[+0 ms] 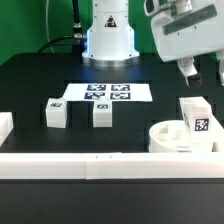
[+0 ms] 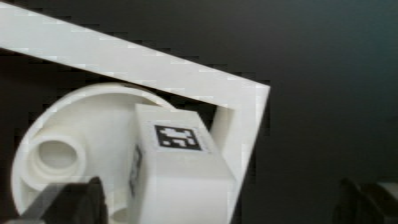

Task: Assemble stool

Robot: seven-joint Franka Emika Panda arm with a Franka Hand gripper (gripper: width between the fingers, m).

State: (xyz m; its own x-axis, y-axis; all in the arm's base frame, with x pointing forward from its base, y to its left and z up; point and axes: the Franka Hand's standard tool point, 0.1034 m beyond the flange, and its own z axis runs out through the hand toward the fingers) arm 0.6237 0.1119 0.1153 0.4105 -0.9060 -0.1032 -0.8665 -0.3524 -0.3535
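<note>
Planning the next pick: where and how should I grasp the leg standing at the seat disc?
Grip the upright leg near its top, across its side faces, coming straight down. It stands tall, top free, while the seat disc crowds its base. The end effector hangs open above.

Arm [image 1: 108, 30] rooted at the counter's far edge; gripper [image 1: 200, 70] hangs near the standing leg (exterior view's right), fingers parted
</note>
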